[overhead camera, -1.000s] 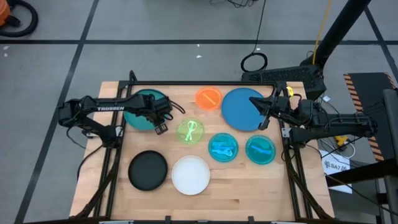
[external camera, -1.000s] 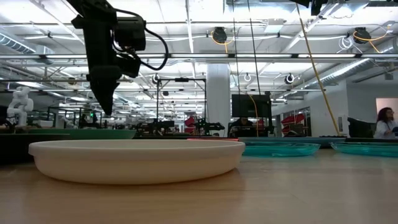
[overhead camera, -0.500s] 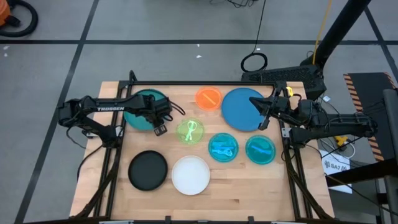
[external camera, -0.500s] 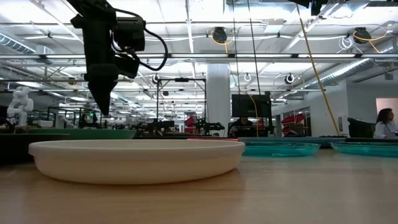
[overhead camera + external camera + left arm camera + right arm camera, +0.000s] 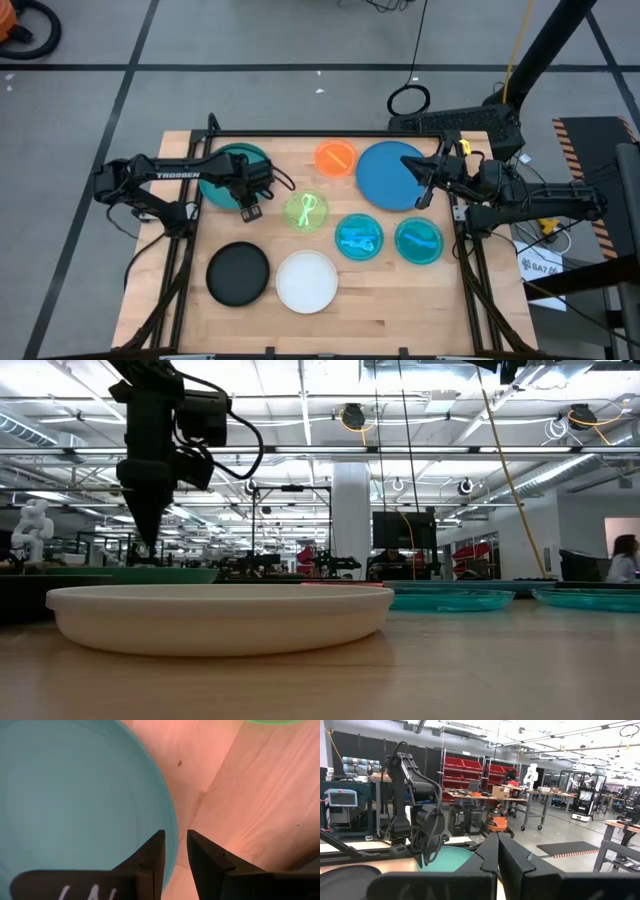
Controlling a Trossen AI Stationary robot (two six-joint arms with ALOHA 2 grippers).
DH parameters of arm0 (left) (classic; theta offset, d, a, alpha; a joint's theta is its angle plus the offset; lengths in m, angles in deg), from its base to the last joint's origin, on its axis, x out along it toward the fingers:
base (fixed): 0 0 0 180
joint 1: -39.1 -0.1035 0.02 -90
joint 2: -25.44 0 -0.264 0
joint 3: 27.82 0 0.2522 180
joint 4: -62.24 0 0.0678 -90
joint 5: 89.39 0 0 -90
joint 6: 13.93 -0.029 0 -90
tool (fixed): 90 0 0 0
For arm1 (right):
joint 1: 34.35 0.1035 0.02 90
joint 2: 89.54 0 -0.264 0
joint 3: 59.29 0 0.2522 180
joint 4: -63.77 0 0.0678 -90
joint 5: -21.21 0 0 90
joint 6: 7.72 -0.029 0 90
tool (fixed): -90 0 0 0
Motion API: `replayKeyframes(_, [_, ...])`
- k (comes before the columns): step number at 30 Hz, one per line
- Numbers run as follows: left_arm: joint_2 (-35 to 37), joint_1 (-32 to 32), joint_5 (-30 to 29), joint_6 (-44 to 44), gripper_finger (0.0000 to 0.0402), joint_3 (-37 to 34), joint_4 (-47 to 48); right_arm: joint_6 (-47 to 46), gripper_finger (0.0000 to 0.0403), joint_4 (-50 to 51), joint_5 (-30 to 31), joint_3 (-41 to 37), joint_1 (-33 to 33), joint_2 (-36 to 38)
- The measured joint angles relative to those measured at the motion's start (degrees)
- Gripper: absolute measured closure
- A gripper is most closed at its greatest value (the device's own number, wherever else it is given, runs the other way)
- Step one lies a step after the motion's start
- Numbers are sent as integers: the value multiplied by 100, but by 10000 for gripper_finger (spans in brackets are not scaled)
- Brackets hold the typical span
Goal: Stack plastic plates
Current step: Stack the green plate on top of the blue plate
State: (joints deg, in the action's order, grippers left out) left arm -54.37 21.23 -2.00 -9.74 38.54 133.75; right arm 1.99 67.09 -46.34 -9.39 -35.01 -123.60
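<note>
Left wrist view: left gripper (image 5: 175,851), fingers barely apart, straddles dark teal plate (image 5: 75,800) rim — prob. light, stiff, slick; pinch at rim.

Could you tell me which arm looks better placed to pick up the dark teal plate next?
The left. Its gripper hangs right over the dark teal plate's rim, fingers a narrow gap apart on either side of the edge. The right gripper waits above the large blue plate, far across the table.

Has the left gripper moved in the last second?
Yes. The left gripper has drifted a little, staying near the dark teal plate's rim.
</note>
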Motion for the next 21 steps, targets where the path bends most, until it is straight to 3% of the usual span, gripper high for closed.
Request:
replayKeyframes(13, [0, 0, -29, -179, 313, 0, -28, 1, 401, 2, 0, 0, 0, 0])
replayKeyframes(21, [0, 0, 492, -116, 309, 0, 389, 1, 401, 2, -1, 0, 0, 0])
